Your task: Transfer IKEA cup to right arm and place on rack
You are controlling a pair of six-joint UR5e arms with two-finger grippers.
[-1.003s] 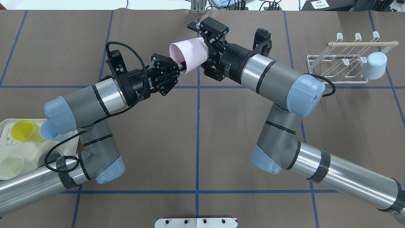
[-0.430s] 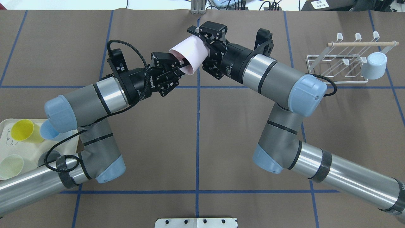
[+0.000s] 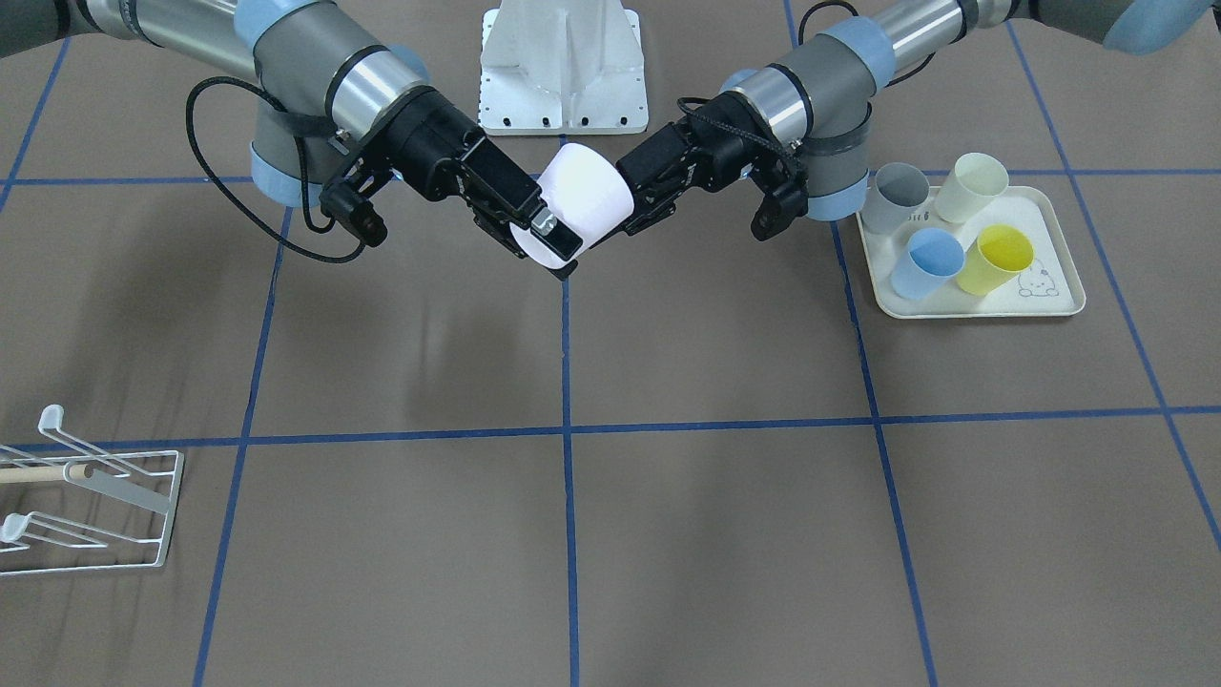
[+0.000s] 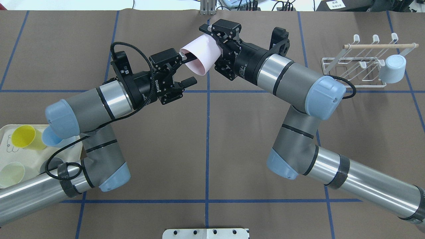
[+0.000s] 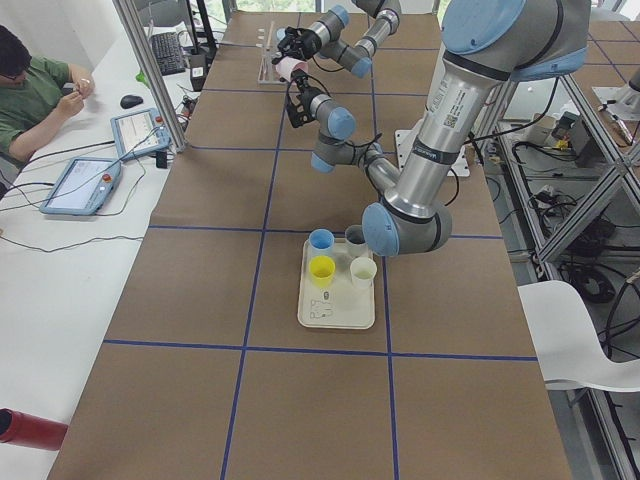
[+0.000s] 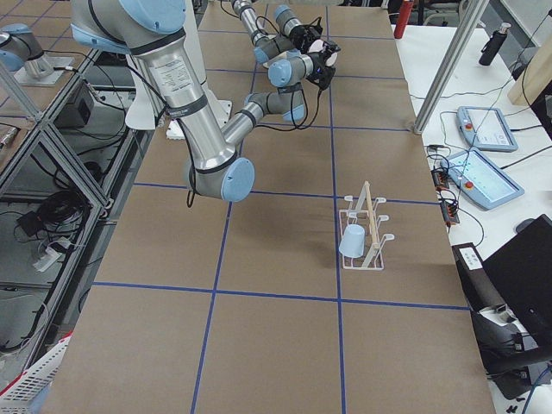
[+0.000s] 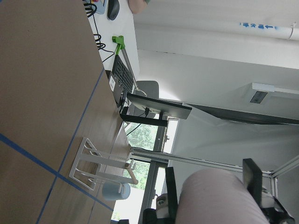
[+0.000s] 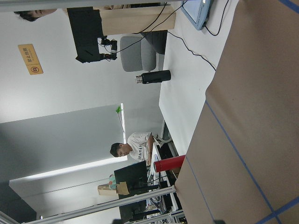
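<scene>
Pink IKEA cup [image 4: 201, 54], held clear of the table and clamped near its base between the fingers of the right gripper [image 4: 217, 49], with its mouth turned toward the left gripper [image 4: 188, 68]. The left gripper's jaws are spread wide: the upper finger [image 4: 183, 57] is seen at the cup's rim, and the lower is apart from it. The rack [image 4: 352, 66] stands well apart, behind the right gripper's wrist.

held cup [image 4: 202, 54] pale pink. worktop [image 4: 259, 139] brown, blue grid lines. rack [image 4: 362, 62] white, hung cup [image 4: 393, 68] light blue. tray [image 3: 954, 303] cream; its cups [image 3: 997, 258] yellow, blue, grey, pale green.
</scene>
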